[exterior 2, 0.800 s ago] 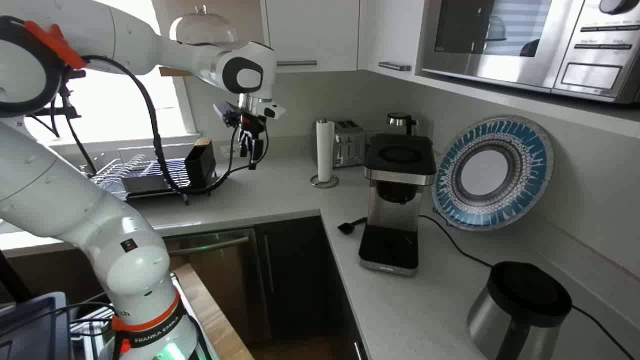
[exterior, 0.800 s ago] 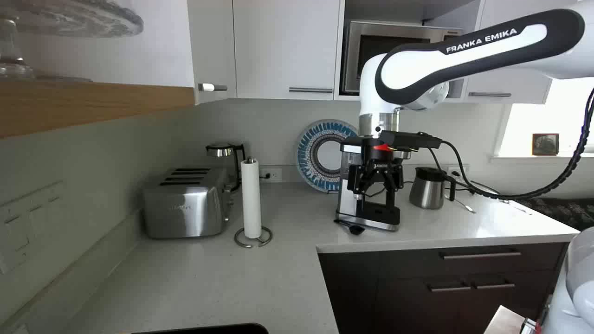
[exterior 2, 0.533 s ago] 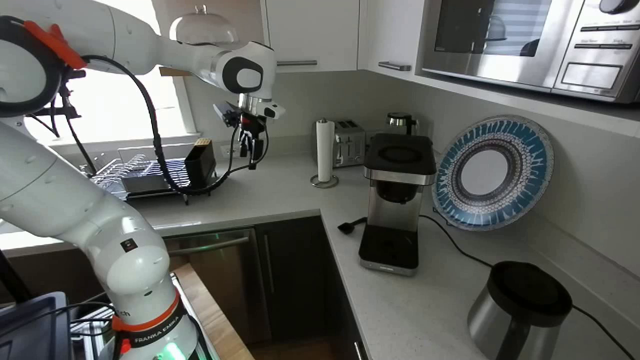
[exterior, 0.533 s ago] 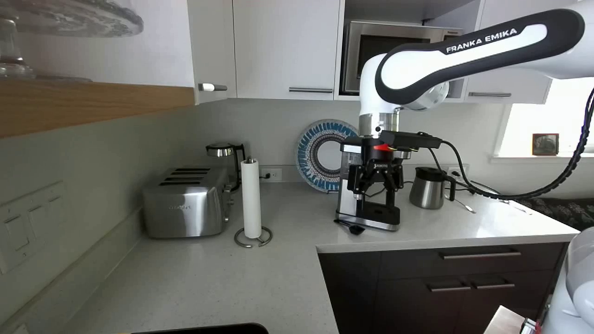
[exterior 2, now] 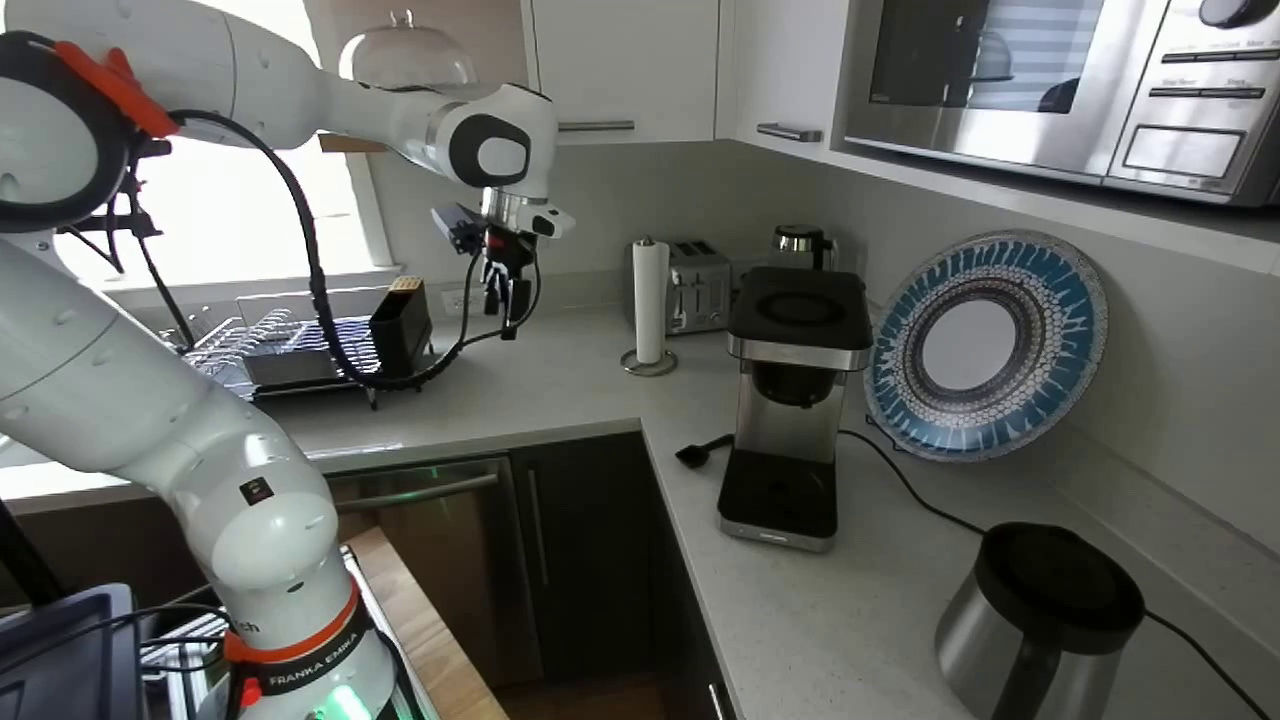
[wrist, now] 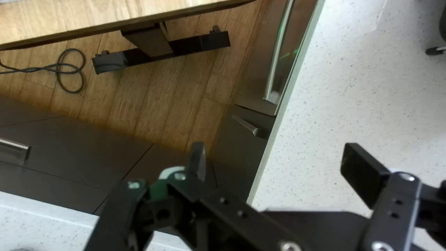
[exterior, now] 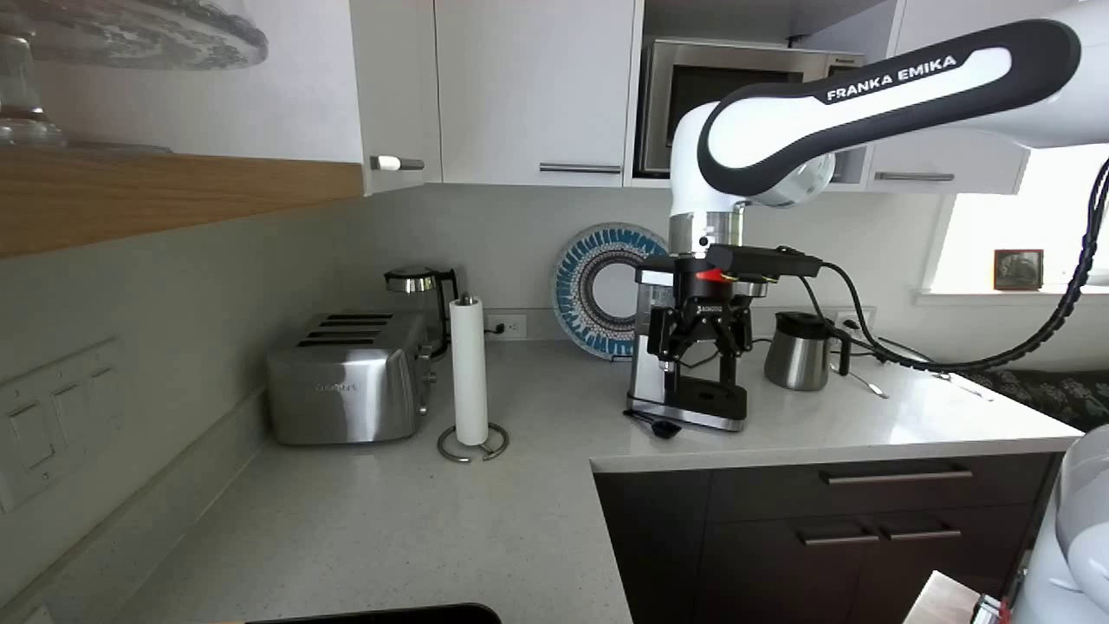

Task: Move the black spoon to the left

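Observation:
The small black spoon [exterior: 665, 429] lies on the white counter beside the base of the coffee machine, its short handle towards the machine. It also shows in an exterior view [exterior 2: 692, 456], bowl end towards the counter's edge. My gripper [exterior: 700, 364] hangs pointing down, in the air above the counter, well apart from the spoon. It also shows in an exterior view [exterior 2: 499, 318], on the far side of the inner corner. In the wrist view my gripper [wrist: 278, 164] has its fingers wide apart with nothing between them. The spoon is out of the wrist view.
The coffee machine [exterior 2: 800, 340] stands right by the spoon. A paper-towel roll [exterior: 470, 373] on a wire stand and a toaster [exterior: 342, 381] stand further along. A metal carafe [exterior: 797, 351], a patterned plate [exterior 2: 985, 345] and a dish rack [exterior 2: 300, 345] are also on the counter.
The arm and gripper have shifted very slightly, leftward in one picture and rightward in the opposite one. The gripper stays open. The spoon has not moved.

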Available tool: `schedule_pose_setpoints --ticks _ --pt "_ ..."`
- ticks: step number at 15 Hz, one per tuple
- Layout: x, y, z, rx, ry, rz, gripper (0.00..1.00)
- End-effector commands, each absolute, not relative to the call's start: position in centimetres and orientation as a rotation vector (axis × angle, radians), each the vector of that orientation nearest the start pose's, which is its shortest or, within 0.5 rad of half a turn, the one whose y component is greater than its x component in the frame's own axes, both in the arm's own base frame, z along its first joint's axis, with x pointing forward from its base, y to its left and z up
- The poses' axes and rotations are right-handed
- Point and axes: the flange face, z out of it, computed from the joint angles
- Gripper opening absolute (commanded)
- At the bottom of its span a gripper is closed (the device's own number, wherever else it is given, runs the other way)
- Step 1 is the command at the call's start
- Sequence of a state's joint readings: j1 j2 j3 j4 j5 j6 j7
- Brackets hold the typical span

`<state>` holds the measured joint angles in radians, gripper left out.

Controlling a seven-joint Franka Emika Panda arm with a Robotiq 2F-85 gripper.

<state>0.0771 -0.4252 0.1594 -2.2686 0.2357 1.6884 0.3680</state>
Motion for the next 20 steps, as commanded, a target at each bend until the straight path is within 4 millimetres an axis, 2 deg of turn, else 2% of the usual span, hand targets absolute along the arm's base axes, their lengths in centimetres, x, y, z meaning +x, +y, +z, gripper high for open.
schedule_pose_setpoints --ticks 1,4,7,11,15,17,18,20 --pt "43.6 10.8 48.9 -3.044 0.541 0.342 1.00" --pt "47.5 9.5 46.3 -3.114 0.745 0.326 1.00" --pt "50.4 10.4 43.6 -3.222 0.907 0.230 1.00" --pt "54.6 11.8 40.4 -3.343 1.076 -0.049 1.00" --pt "57.2 11.2 37.8 -3.517 1.187 -0.300 1.00" --pt "58.9 10.3 36.4 -3.586 1.156 -0.493 1.00" --pt "57.2 10.7 37.5 -3.541 1.135 -0.361 1.00" --pt "58.3 10.1 36.5 -3.579 1.143 -0.431 1.00"
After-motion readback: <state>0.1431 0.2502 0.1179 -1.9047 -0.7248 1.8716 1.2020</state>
